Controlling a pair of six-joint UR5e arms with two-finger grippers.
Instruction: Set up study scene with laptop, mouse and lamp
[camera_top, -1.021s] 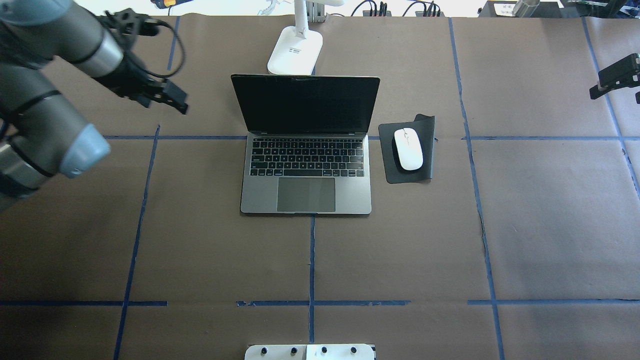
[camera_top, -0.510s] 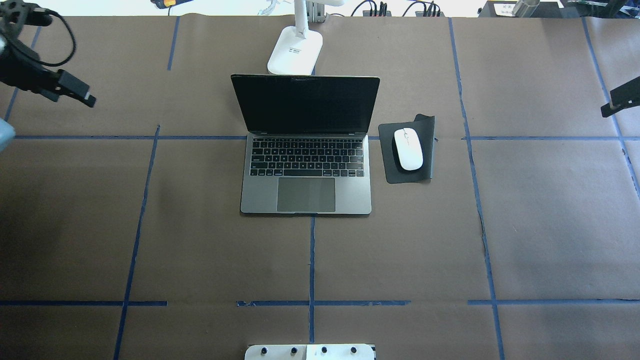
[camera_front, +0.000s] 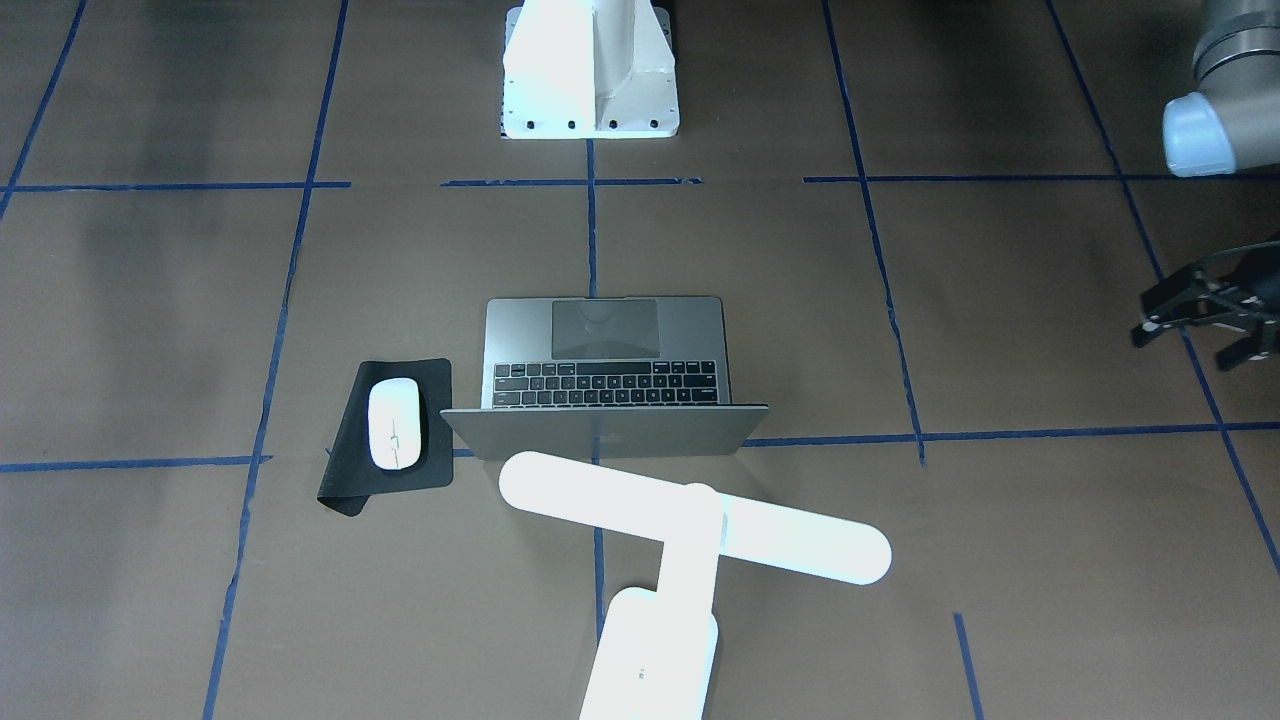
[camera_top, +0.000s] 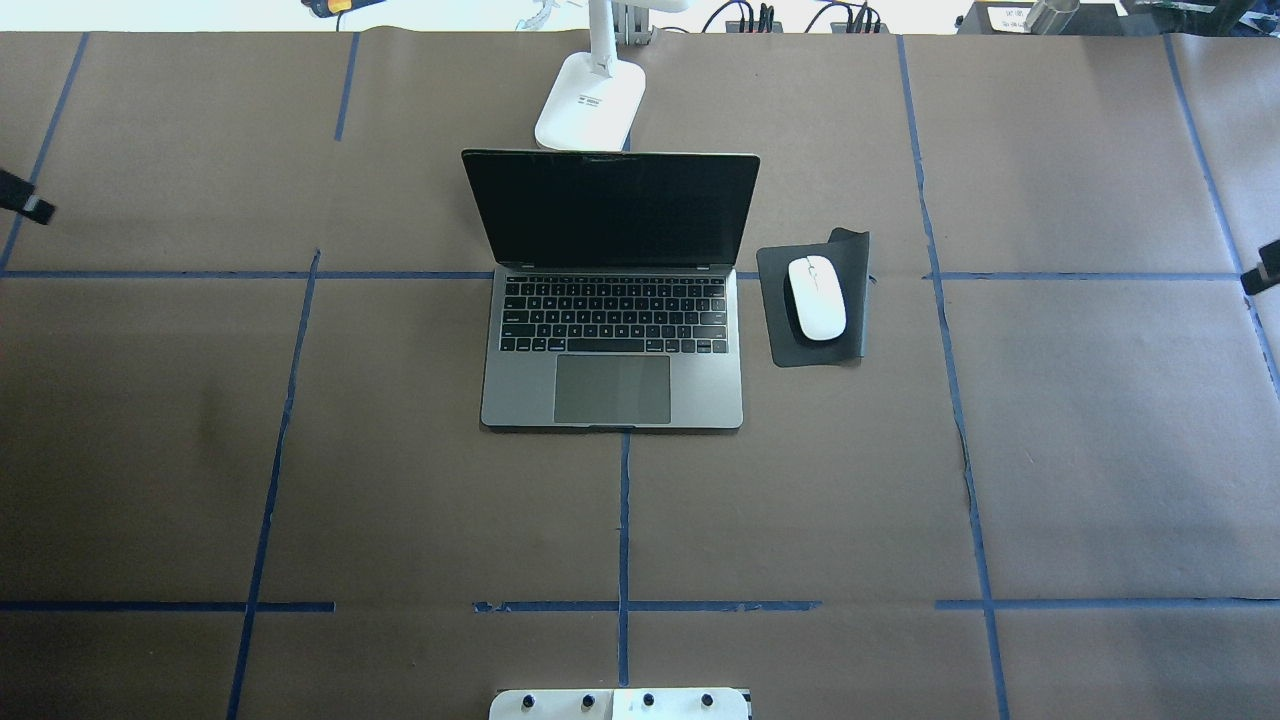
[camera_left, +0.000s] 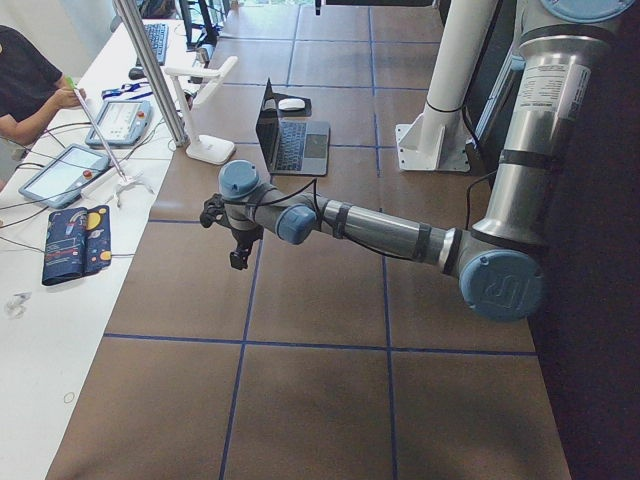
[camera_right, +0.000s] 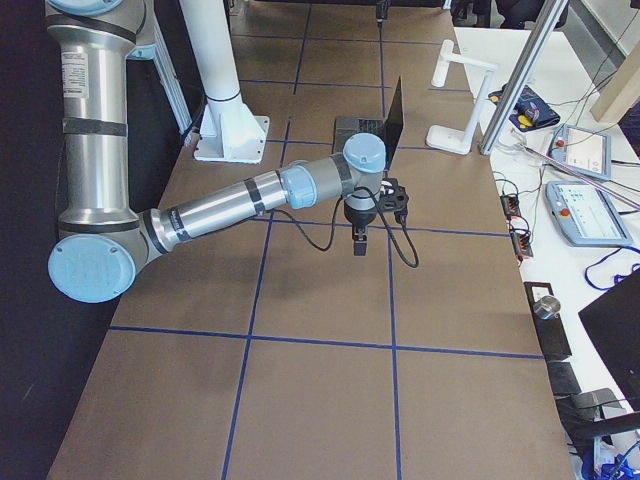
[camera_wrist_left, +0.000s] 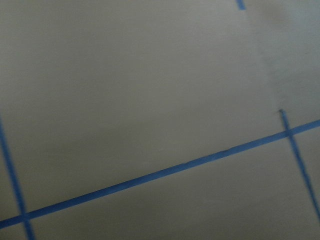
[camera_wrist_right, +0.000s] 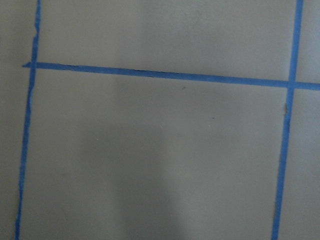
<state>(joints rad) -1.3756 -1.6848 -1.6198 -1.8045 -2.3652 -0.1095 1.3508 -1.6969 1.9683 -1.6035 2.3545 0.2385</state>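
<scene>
The grey laptop (camera_top: 612, 350) stands open at the table's middle, its screen dark. The white mouse (camera_top: 816, 298) lies on a black mat (camera_top: 815, 350) just right of it. The white lamp's base (camera_top: 590, 100) stands behind the laptop, and its bar head (camera_front: 700, 515) hangs behind the lid. My left gripper (camera_front: 1182, 347) hovers far out at the table's left side, its jaws apart and empty. Only its tip (camera_top: 25, 203) shows in the overhead view. Only a tip of my right gripper (camera_top: 1262, 268) shows at the right edge, its state unclear.
The white robot pedestal (camera_front: 590, 70) is bolted at the robot's side of the table. Blue tape lines cross the brown paper. Both wrist views show only paper and tape. A side bench with tablets and a seated person (camera_left: 25, 80) lies beyond the lamp.
The left arm has swung out to the left, almost leaving the overhead view. The right gripper has slid out to the right edge. Laptop, mouse and lamp have not moved.
</scene>
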